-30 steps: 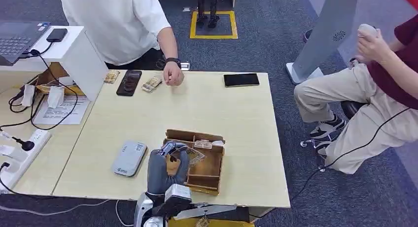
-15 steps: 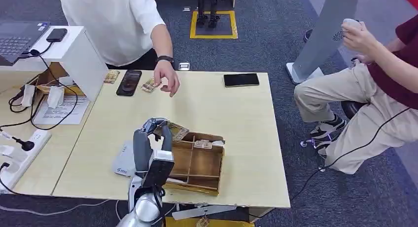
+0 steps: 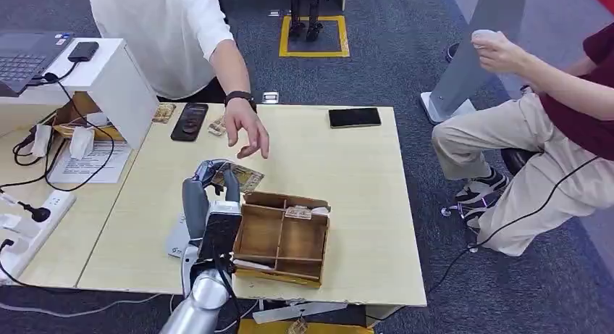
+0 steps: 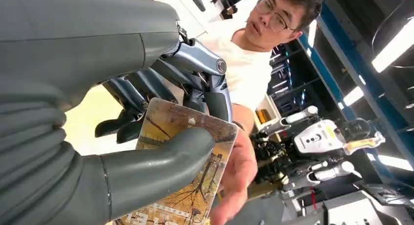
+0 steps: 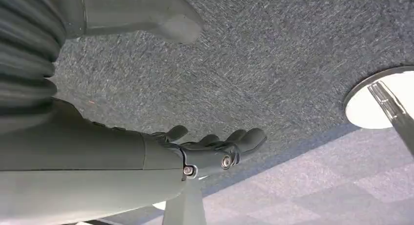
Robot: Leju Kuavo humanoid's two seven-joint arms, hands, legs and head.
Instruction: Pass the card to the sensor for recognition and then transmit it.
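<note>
Fingers [image 3: 217,176] of the robot's grey left hand [image 3: 206,200] curl around a thin rectangular card printed with a yellow-brown tree picture [image 3: 242,177], held up above the pale wooden table [image 3: 347,174], between the grey flat card sensor [image 3: 177,240] and the brown wooden compartmented box [image 3: 286,236]. From the head view a person in a white shirt reaches an open hand [image 3: 246,135] toward the card, close but not touching it. The sensor lies largely hidden under the robot's forearm, so whether the card has been read cannot be told; if it has not, handing it over now would skip the recognition step. A black phone [image 3: 355,117] lies at the far edge, well apart.

Seen from the left wrist, the thick grey thumb [image 4: 161,161] presses the card [image 4: 195,186] against the dark fingers [image 4: 205,95], a pinch across one part only (much of the card sticks out free). The person's hand [image 4: 237,178] is just behind it. The likely failure is timing: if the pinch loosens before the person has a grip, the card would probably drop onto the table or into the box; if it holds too long, a pull could bend the card or twist it out at an angle.

At the right wrist, the right hand [image 5: 210,147] hangs over grey carpet, its fingers loosely curved and apart, holding nothing
</note>
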